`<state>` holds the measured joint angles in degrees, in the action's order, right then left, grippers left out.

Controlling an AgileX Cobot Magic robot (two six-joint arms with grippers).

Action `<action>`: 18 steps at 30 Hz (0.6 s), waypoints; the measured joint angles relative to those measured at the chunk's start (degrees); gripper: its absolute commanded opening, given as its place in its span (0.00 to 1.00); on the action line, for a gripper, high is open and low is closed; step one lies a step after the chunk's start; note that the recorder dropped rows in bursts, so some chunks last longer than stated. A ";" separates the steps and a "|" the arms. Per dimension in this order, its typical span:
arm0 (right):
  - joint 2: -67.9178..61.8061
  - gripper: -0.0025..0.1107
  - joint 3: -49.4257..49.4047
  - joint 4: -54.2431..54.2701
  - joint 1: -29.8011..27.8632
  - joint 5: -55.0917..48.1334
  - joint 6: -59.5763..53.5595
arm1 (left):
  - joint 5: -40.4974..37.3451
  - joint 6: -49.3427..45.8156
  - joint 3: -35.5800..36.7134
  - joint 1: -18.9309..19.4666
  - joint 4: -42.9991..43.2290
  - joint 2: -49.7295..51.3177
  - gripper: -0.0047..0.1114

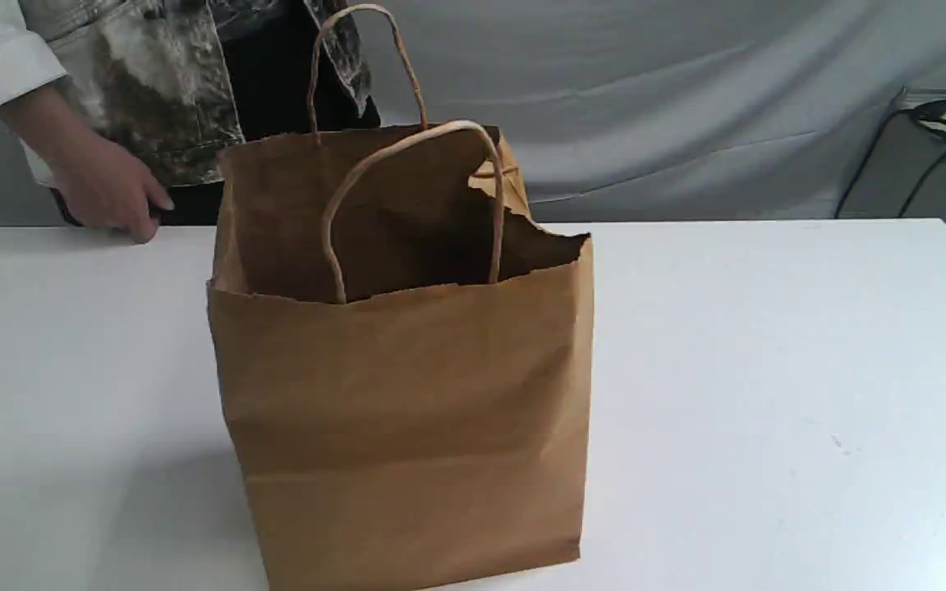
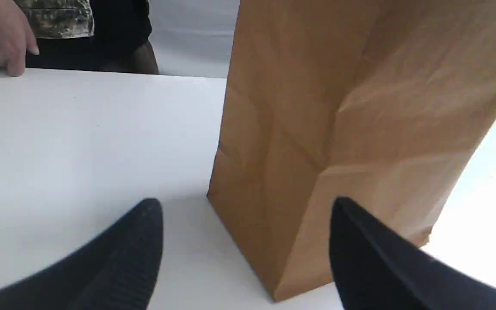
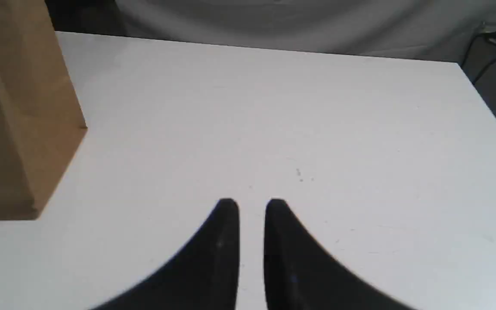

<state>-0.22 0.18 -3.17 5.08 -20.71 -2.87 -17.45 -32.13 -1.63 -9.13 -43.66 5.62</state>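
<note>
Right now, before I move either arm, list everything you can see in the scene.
paper bag: 1, brown, two-handled, standing upright and open mid-table
table: 1, white, under the bag
backdrop cloth: 1, pale grey, behind the table
cables: several, black, beyond the table's far right corner
person's hand: 1, bare, at the table's far left edge, apart from the bag
left gripper: 1, black, open, low beside the bag's bottom corner, holding nothing
right gripper: 1, black, jaws nearly together, over bare table to the bag's right, holding nothing
</note>
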 measured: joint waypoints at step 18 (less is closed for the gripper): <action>0.00 0.02 0.00 -3.23 0.00 0.29 0.00 | 0.00 0.00 0.00 0.00 0.00 0.00 0.54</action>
<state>-0.22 0.18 -6.40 5.08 -20.42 -2.87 -17.45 -32.13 -1.63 -9.13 -43.66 5.62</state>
